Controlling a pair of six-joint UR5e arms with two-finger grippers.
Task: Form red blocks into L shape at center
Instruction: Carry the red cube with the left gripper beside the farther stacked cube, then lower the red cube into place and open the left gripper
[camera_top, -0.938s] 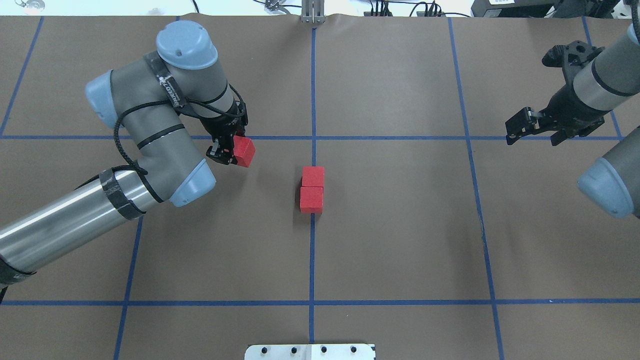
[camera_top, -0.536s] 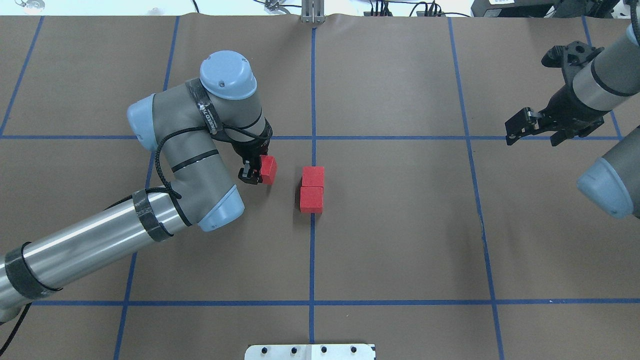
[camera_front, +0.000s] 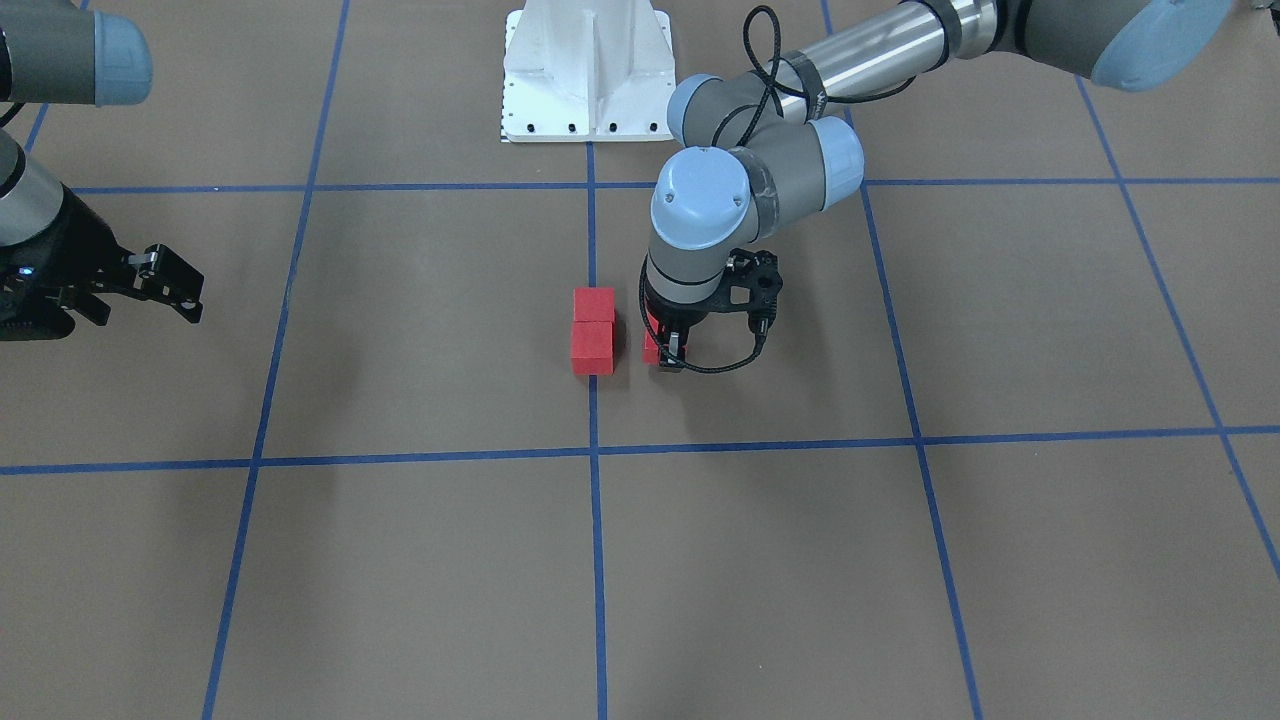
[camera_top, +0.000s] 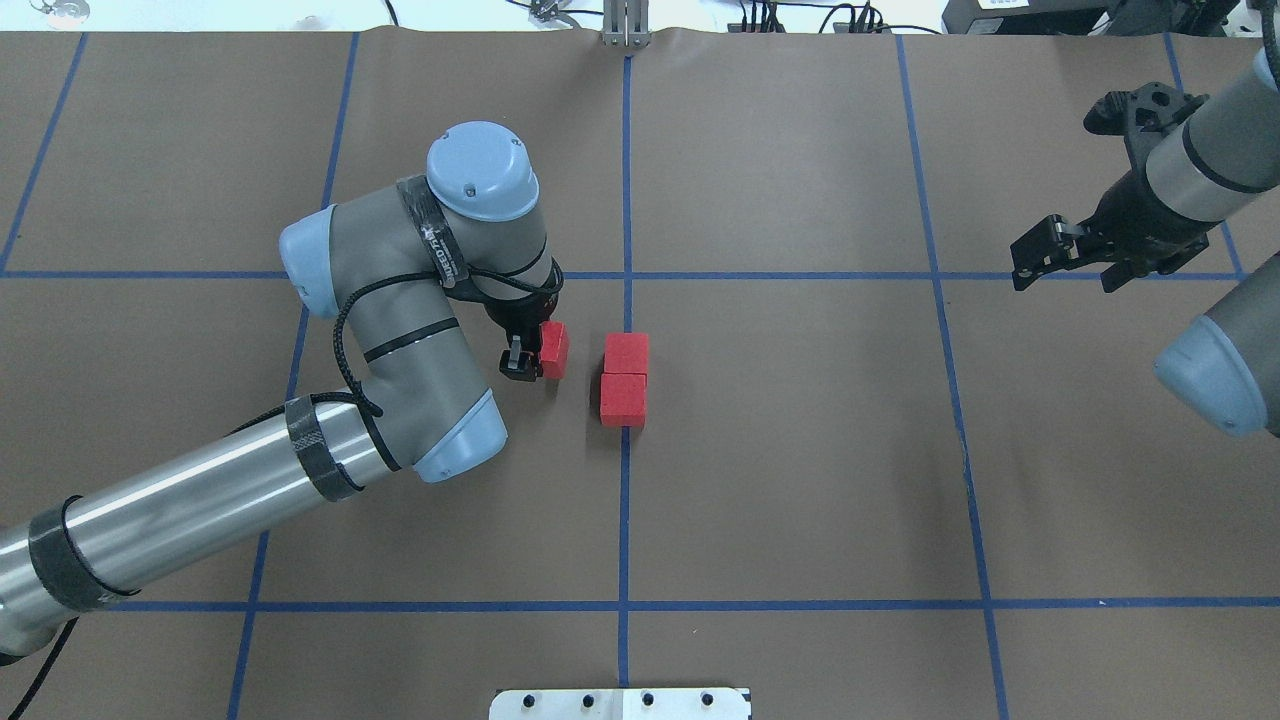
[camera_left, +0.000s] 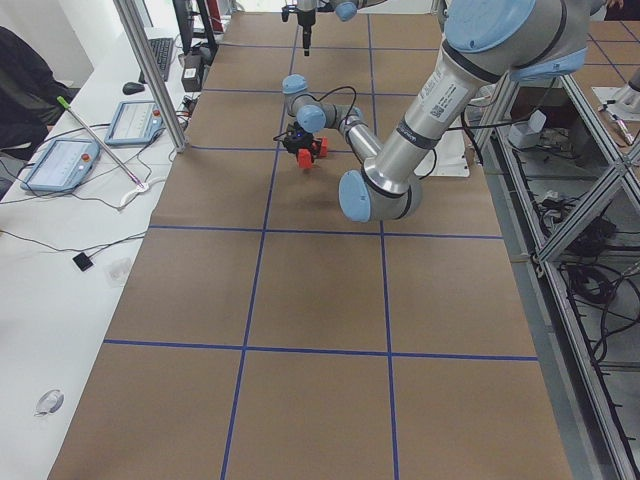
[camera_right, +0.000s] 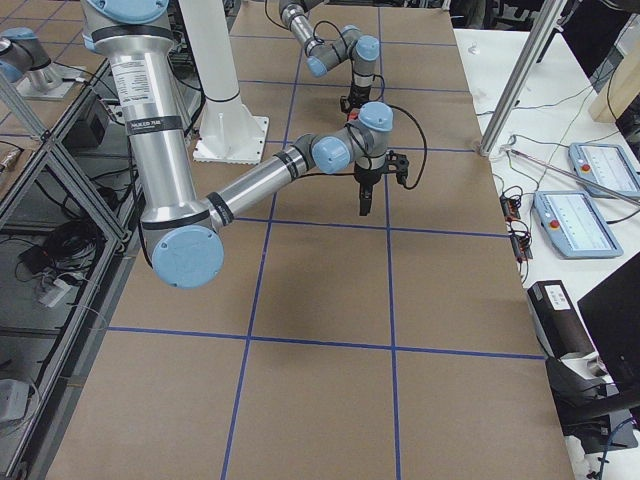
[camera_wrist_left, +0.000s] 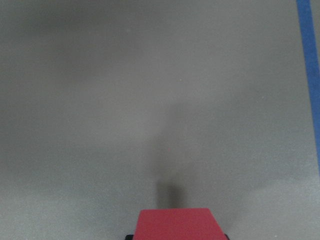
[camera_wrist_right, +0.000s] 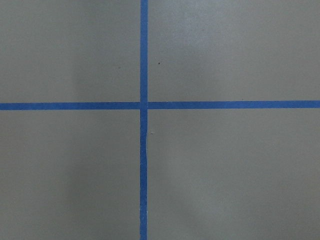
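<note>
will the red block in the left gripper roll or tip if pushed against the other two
The held red block is a flat-faced cube, so it should slide, not roll, and probably won't tip. It looks undeformed in the left gripper, so likely rigid. The small resting pair may shift if bumped.

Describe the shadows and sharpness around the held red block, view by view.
Left wrist view: held red block cropped at the bottom edge, a dark soft shadow streak on the table above it. Overhead view: even light, the block pair sharp.
</note>
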